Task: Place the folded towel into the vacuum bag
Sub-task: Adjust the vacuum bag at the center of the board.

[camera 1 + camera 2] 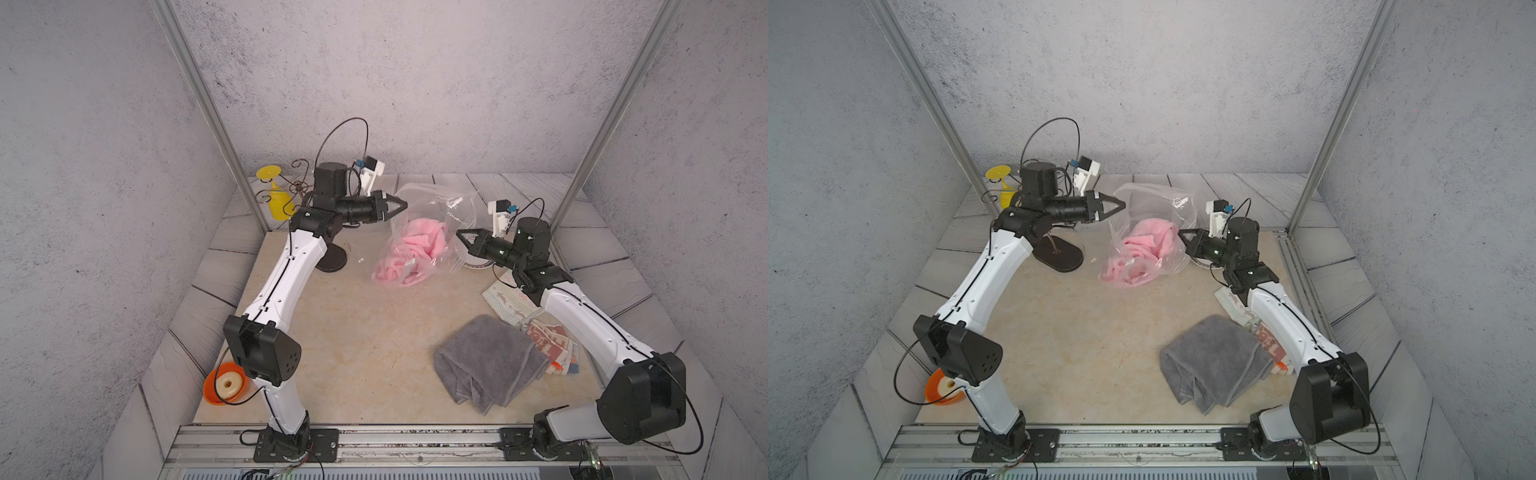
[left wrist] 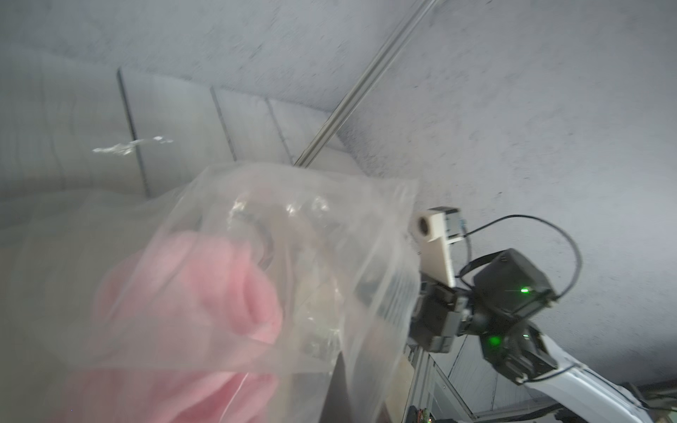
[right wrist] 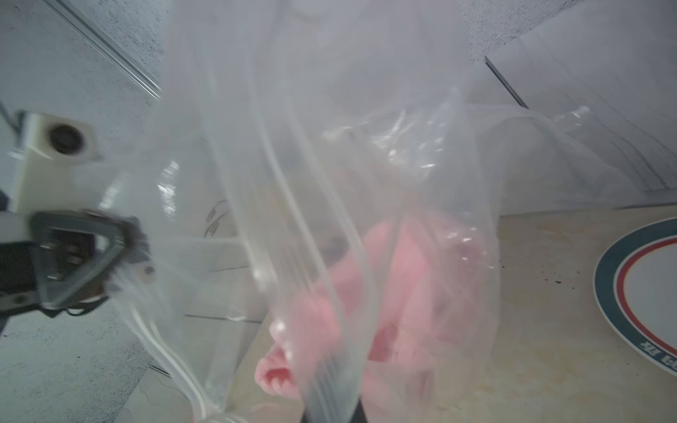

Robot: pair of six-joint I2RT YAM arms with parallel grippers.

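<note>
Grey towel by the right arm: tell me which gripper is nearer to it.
Right. The right gripper pinches one edge of the vacuum bag, just beyond the grey towel; the left gripper pinches the opposite edge, farther from the towel.

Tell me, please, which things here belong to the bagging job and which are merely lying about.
Job: vacuum bag, pink towel inside it, left tool and right tool gripping the bag's edges.
Lying about: grey towel, patterned cloths, plate, orange bowl, yellow glass, black stand.
</note>
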